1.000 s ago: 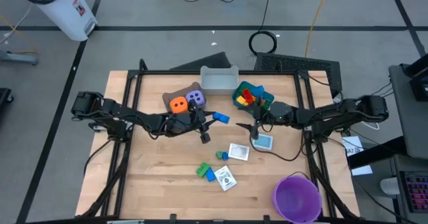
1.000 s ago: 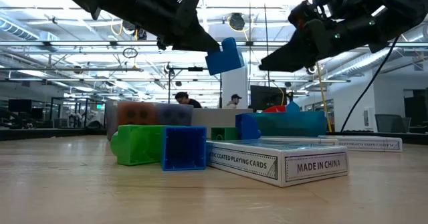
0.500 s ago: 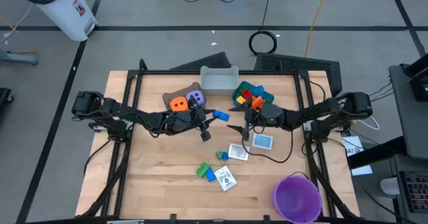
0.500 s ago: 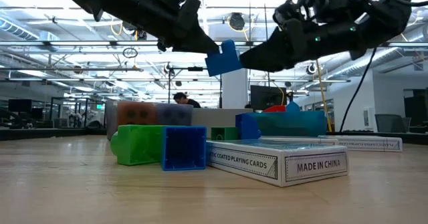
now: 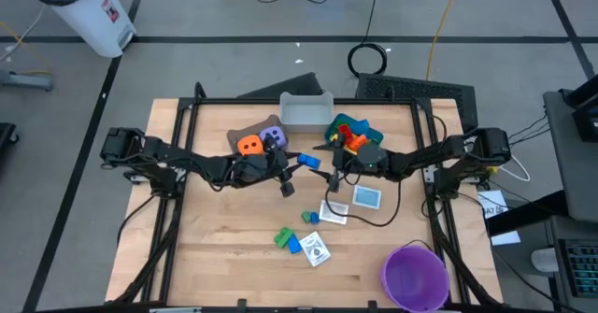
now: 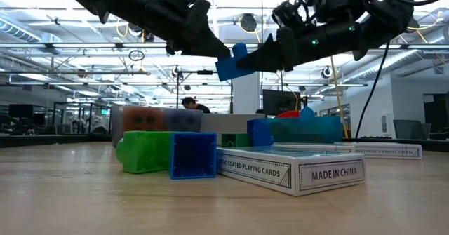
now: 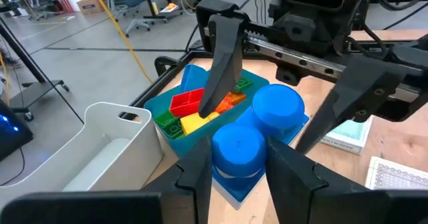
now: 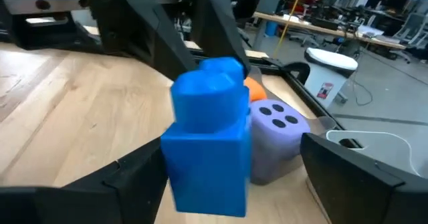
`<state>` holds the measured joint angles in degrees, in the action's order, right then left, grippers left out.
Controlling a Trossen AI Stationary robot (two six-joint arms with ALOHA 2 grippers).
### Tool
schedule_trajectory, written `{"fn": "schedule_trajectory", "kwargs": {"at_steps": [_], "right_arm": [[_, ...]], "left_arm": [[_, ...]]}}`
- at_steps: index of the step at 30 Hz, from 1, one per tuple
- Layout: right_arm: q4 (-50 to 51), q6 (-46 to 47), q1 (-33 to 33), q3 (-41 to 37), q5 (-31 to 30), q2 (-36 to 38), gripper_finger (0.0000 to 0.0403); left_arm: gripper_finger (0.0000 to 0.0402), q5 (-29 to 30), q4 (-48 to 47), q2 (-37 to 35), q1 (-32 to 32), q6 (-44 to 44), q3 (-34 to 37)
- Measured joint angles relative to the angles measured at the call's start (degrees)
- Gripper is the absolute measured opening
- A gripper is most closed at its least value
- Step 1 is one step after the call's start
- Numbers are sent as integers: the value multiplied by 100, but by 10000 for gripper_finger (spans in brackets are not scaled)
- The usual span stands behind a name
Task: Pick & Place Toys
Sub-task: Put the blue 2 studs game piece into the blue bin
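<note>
Blue brick (image 5: 307,163), seen from above, is pinched by the left gripper (image 5: 297,166) over the table (image 5: 215,248); the right gripper (image 5: 329,166), fingers spread wide, sits just beside it. Two dice, orange (image 5: 249,146) and purple (image 5: 272,136), lie in the brown bin (image 5: 235,137).

Low view: two card boxes are legible, one (image 6: 291,171) reading "COATED PLAYING CARDS" and "MADE IN CHINA". One green brick (image 6: 144,151) and one hollow blue brick (image 6: 192,155) stand to the left of it.

Left wrist view: two round studs top the clamped brick.

Right wrist view: open fingers (image 8: 130,177) flank that brick.
</note>
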<state>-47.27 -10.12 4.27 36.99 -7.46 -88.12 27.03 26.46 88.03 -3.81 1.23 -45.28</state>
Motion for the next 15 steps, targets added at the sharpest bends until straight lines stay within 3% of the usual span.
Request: {"fn": "schedule_trajectory", "kwargs": {"at_steps": [8,15], "right_arm": [[165,-4,-28,-4,10,0,246],[178,7,-33,-4,23,0,151]], "left_arm": [[117,-2,12,0,0,0,0],[126,7,61,0,4,-33,0]]}}
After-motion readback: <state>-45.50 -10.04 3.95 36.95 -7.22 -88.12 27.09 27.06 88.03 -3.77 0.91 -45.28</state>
